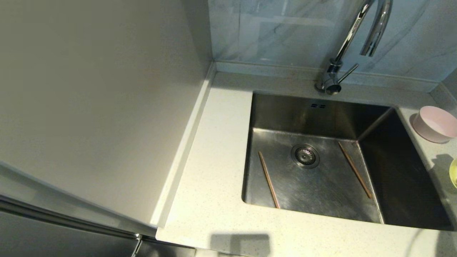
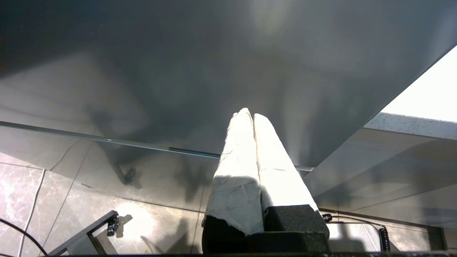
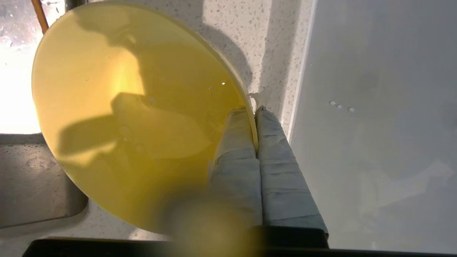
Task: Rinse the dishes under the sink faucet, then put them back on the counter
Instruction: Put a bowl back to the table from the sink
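My right gripper [image 3: 252, 109] is shut on the rim of the yellow-green bowl [image 3: 125, 107], one finger inside and one outside, over the speckled counter [image 3: 235, 32] beside the sink. In the head view only a sliver of that bowl [image 1: 454, 173] shows at the right edge; the gripper itself is out of that view. The pink bowl [image 1: 435, 124] stands on the counter [image 1: 214, 171] right of the sink [image 1: 321, 107]. Two chopsticks [image 1: 269, 179] [image 1: 355, 170] lie on the basin floor either side of the drain. The faucet [image 1: 348, 39] rises behind the basin. My left gripper [image 2: 249, 113] is shut and empty, low beside the cabinet.
A tall smooth grey side panel [image 1: 96, 107] walls off the counter's left. A marble backsplash [image 1: 278, 32] runs behind the sink. A pale panel [image 3: 375, 125] stands close beside my right gripper. Tiled floor [image 2: 71, 200] lies below the left gripper.
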